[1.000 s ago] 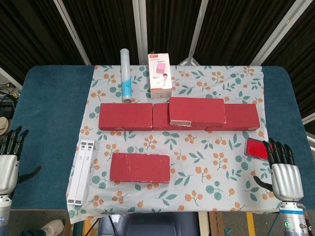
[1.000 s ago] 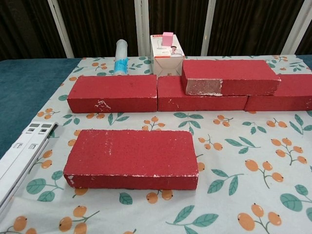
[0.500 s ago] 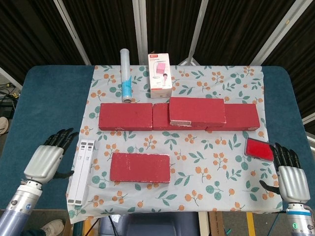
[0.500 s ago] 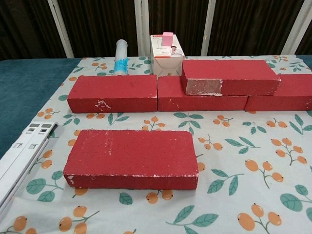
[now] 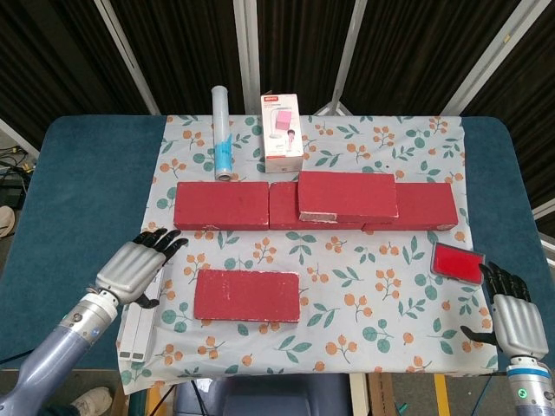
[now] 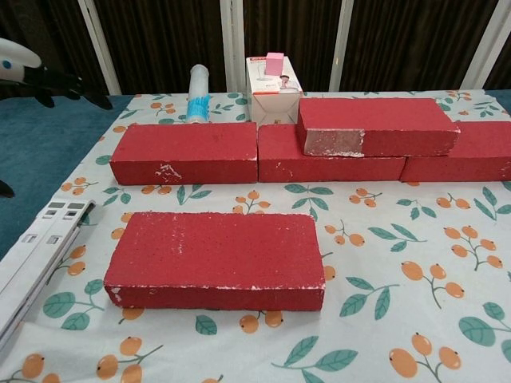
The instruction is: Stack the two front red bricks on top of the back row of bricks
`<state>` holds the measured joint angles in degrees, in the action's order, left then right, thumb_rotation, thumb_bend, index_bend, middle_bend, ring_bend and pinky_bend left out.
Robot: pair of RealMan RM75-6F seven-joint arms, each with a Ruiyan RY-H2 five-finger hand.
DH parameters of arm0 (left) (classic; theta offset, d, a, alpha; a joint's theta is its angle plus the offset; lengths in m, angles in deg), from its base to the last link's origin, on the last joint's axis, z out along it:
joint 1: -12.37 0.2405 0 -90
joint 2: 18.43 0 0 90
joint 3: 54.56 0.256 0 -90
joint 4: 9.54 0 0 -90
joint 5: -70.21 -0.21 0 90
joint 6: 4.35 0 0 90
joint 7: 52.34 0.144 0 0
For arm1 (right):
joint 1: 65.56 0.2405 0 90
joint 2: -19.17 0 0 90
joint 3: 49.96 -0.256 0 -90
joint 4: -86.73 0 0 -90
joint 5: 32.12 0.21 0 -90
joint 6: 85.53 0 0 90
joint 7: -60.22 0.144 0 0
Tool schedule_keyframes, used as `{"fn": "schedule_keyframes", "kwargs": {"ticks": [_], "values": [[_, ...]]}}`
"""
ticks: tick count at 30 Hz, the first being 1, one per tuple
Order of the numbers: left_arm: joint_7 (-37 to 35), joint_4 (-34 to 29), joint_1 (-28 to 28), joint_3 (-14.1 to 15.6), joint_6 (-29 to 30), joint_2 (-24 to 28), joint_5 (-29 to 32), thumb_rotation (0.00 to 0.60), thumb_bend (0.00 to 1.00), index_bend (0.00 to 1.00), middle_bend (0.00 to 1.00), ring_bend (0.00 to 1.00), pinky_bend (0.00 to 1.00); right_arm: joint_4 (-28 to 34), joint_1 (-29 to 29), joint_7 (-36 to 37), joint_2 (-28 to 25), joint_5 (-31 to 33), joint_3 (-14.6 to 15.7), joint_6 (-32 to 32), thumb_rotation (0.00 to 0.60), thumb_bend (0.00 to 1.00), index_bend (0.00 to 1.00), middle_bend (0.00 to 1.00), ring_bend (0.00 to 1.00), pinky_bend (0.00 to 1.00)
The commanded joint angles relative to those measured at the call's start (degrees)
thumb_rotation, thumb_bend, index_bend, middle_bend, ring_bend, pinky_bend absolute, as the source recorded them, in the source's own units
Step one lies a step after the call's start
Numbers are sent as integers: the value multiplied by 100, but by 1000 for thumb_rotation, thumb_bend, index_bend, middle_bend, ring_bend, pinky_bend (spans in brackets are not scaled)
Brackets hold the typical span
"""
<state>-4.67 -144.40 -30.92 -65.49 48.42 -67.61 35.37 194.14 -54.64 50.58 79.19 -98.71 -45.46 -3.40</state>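
front brick (image 5: pixel 247 295) lies flat on floral cloth (image 5: pixel 381 286), before the back row (image 5: pixel 221 204) | one brick (image 5: pixel 347 194) already stacked | white strip (image 5: pixel 141 312) under your left hand (image 5: pixel 134 267), fingers spread, empty | right hand (image 5: pixel 515 314) open near red pad (image 5: pixel 457 262)

Red bricks (image 5: pixel 247 295): five total — three in back row, one stacked on top, one in front. White box (image 5: pixel 282 133): one. Tube (image 5: pixel 222 132): one. White strip holder (image 5: pixel 141 302): one. Small red flat item (image 5: pixel 457 261): one.
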Motion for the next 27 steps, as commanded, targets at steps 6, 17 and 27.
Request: {"fn": "schedule_keyframes", "kwargs": {"ticks": [6, 17, 27], "values": [[842, -13, -2292, 22, 863, -1149, 3086, 600, 0, 0, 0, 0, 111, -2, -51, 36, -31, 3, -123, -153, 600, 68, 0, 0, 0, 0], [1028, -13, -3377, -106, 2683, -2564, 4416, 600, 0, 0, 0, 0, 111, 10, -168, 194, -105, -118, -265, -205, 600, 68, 0, 0, 0, 0], [1000, 94, -3601, -84, 3967, -3616, 4192, 600, 0, 0, 0, 0, 110, 64, -331, 400, -179, -344, -353, -116, 600, 68, 0, 0, 0, 0]]}}
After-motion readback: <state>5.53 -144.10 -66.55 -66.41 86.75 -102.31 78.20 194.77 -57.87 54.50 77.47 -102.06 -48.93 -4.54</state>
